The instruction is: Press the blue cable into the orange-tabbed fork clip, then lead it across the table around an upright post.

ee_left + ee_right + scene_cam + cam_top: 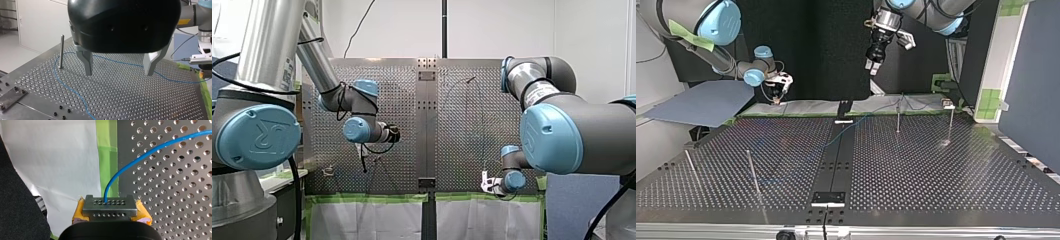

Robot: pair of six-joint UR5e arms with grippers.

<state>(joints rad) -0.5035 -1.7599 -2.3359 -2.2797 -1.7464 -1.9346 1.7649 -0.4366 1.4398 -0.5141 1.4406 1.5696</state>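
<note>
**Current state.** The right claw [109, 203] is clamped on a metal block with holes that holds the end of the blue cable [140, 157]. The cable leaves between the yellow pads and rises over the perforated counter [130, 100], at the counter's edge beside the green tape [107, 157]. The rest of the cable lies slack on the counter. It passes below the left claw [118, 66] and curves just beside the base of an upright post [61, 50]. The left claw hangs above the counter with its metal fingers [87, 62] apart and holds nothing. The orange-tabbed fork clip cannot be identified with certainty in any view.

**Hazards.**
- Slip at the grip: the cable is thin and held only near its end. A pull along its length may draw it out of the metal block.
- Snag: the slack loop lies close to the post. If the right claw moves off, the loop may catch on the wrong side of the post or tighten against it.
- Missed pick: the left claw must descend on a thin line lying flat on the counter. A small lateral offset puts both fingers on one side of the cable.
- Counter contact: too deep a descent drives the fingertips into the perforated plate.
- Clip error: a cable that arrives slack or skewed may ride over the fork and fail to seat.
</note>
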